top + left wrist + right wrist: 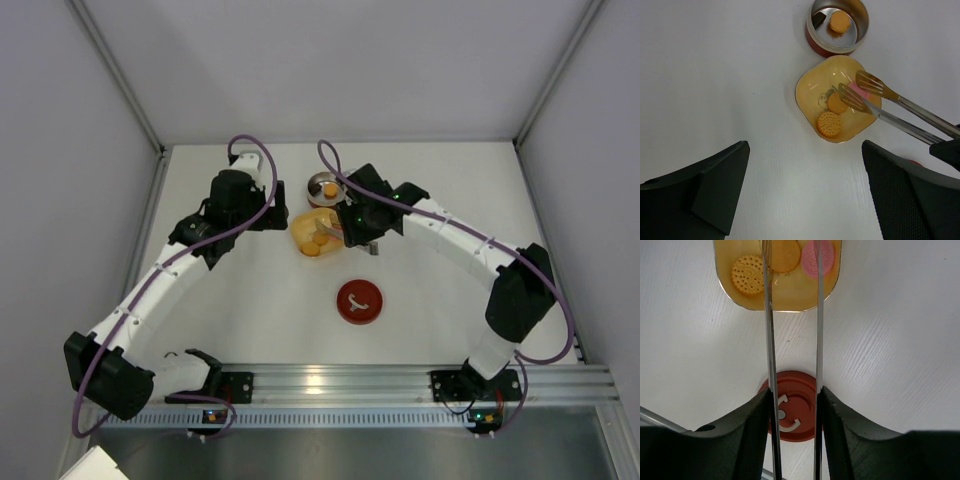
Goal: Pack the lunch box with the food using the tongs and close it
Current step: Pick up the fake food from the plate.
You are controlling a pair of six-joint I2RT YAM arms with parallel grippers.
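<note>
Nearest of all, a metal rail (400,378) is seen along the near edge of the white desk (250,310), and both arm bases are bolted to it. Just beyond it, near the middle, the flat red lid (360,302) is laid on the desk with its white squiggle up, well apart from the lunch box.

Farther in, the right hand (350,230) is held above the desk just right of the yellow dish (297,225). In the right wrist view its fingers (752,425) are pressed against the outer sides of the tongs (769,340). The tongs are thus pinched, though their two thin arms are kept apart.

Three pieces of the food are found in the dish. A dotted orange biscuit (829,124) is seen at its near side and a plain orange piece (836,103) just beyond that. A pink piece (862,93) to the right is partly hidden by the tongs. One tip of the tongs is placed over the plain orange piece and the other over the pink piece; whether either is touched cannot be told.

The left hand (805,185) is held left of the dish, its fingers spread wide with nothing between them.

Farthest away, the lunch box (822,49) is stood just beyond the dish, uncovered. One orange piece (839,21) is seen lying on its shiny floor.
</note>
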